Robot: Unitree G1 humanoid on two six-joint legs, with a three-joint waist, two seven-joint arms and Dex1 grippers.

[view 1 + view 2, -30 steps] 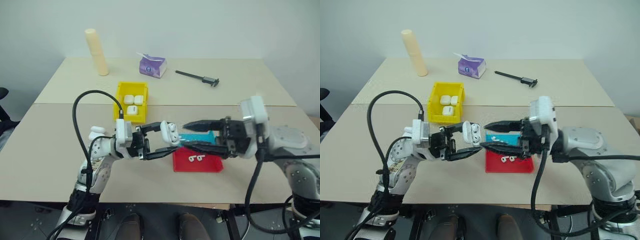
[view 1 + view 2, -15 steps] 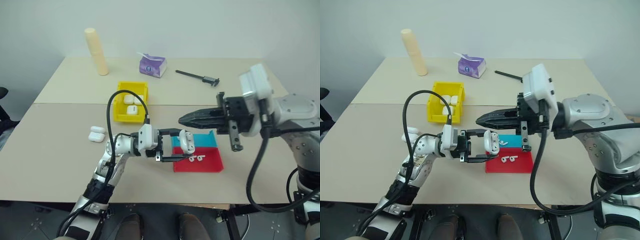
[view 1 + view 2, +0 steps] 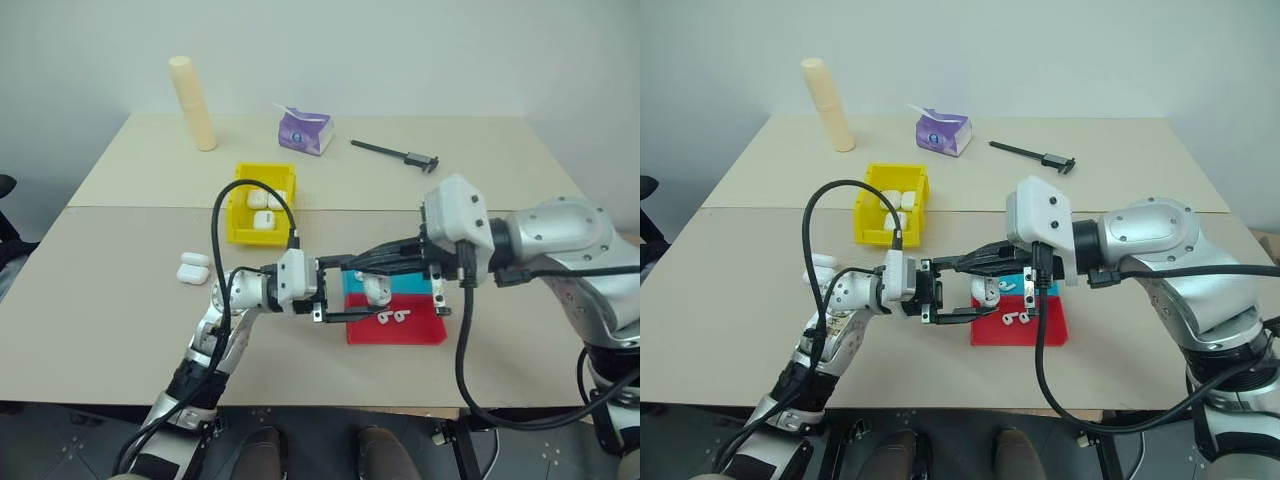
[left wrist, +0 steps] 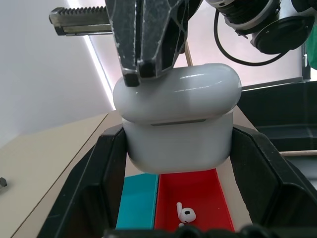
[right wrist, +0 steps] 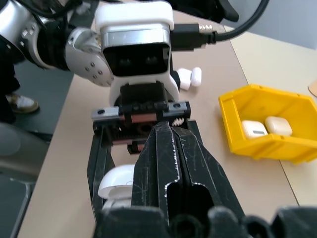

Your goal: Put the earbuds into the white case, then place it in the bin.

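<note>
Table (image 3: 120, 300) w/ yellow bin (image 3: 243, 212) at back (several white cases inside). Red tray (image 3: 420, 330) in front holds two earbuds (image 3: 390, 317). Left gripper (image 3: 362, 292) grips the white case (image 4: 178, 119), lid on top, above tray's edge. Right gripper (image 3: 340, 266) clenched, tips pressing on case lid.

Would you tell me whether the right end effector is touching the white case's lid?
Touching: the left wrist view shows the right end effector pressed onto the white case lid.
</note>
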